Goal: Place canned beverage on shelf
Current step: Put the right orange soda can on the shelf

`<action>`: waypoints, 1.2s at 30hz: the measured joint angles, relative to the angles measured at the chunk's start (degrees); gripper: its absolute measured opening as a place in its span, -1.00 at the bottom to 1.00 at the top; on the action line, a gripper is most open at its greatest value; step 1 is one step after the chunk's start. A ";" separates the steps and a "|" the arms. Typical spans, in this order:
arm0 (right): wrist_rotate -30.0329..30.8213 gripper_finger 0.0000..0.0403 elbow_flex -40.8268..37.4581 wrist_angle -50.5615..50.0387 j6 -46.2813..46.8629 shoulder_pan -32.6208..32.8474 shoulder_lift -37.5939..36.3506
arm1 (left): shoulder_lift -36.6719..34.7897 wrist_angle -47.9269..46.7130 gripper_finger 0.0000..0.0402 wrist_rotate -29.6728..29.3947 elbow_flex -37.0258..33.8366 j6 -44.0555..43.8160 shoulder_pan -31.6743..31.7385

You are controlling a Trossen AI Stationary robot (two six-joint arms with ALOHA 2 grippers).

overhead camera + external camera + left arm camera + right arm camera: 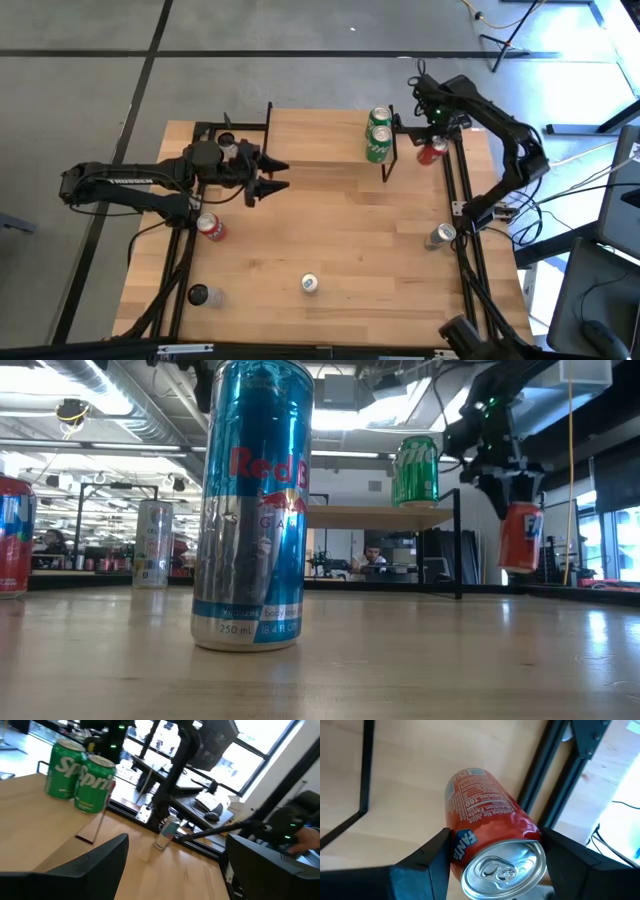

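An orange soda can (490, 820) hangs in my right gripper (495, 870), which is shut on it near the table's far right corner (432, 150), just right of the shelf. The shelf (320, 140) is a low rack with a light plank top (370, 516) and black legs. Two green cans (379, 132) stand at the shelf's right end. My left gripper (275, 177) hovers open and level near the shelf's left end, with nothing between its fingers. My right gripper pinches the orange can's side wall just below its top rim (465, 845), one finger (427, 857) on each side. The fingers come from above, pointing down. The can hangs below them, nearly upright, lifted clear of the table (520, 540).
A tall blue and silver can (250, 510) stands close to the low camera, near the table's front edge (310, 284). More cans stand on the table: a red one (210, 228), a dark one (198, 295) and a silver one (440, 236). Black rails (462, 200) run along both table sides.
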 joint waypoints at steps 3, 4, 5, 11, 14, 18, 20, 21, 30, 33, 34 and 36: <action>-1.43 0.17 0.00 -1.40 -0.28 0.01 -2.71 | 0.00 0.13 0.63 -1.80 0.00 -0.02 -0.02; -2.32 0.16 0.00 -1.88 -0.24 0.13 -3.68 | 0.00 0.34 0.63 -2.28 0.00 0.00 -0.02; -2.98 0.16 0.05 -2.44 0.02 0.63 -4.55 | 0.00 0.60 0.63 -2.74 0.00 -0.02 -0.02; -3.30 0.16 0.07 -5.03 1.78 4.95 -8.02 | 0.00 1.06 0.63 -3.28 0.00 0.00 -0.02; -3.56 0.15 0.07 -4.87 3.24 8.18 -8.35 | 0.00 1.44 0.63 -3.28 0.00 0.00 -0.02; -3.69 0.13 0.07 -5.07 5.33 13.38 -8.45 | 0.00 1.46 0.63 -3.22 0.00 -0.04 -0.02; -3.69 0.10 0.07 -4.95 6.77 16.02 -8.46 | 0.00 1.48 0.63 -2.95 0.00 -0.04 -0.02; -3.69 0.08 0.07 -4.81 7.27 17.22 -8.47 | 0.00 1.49 0.63 -2.93 0.00 -0.06 -0.02; 0.26 0.06 0.09 -6.43 9.86 21.75 -8.47 | 0.00 1.46 0.63 -2.78 0.00 -0.02 -0.02; -4.30 0.12 0.09 -6.63 10.82 23.39 -8.50 | 0.00 1.46 0.63 -2.79 0.00 -0.02 -0.02; -5.01 0.15 0.09 -6.54 11.26 24.76 -8.73 | 0.00 1.49 0.63 -2.78 0.00 -0.02 -0.02; -6.12 0.19 0.09 -6.18 13.36 28.27 -9.25 | 0.00 1.47 0.63 -2.79 0.00 -0.02 -0.02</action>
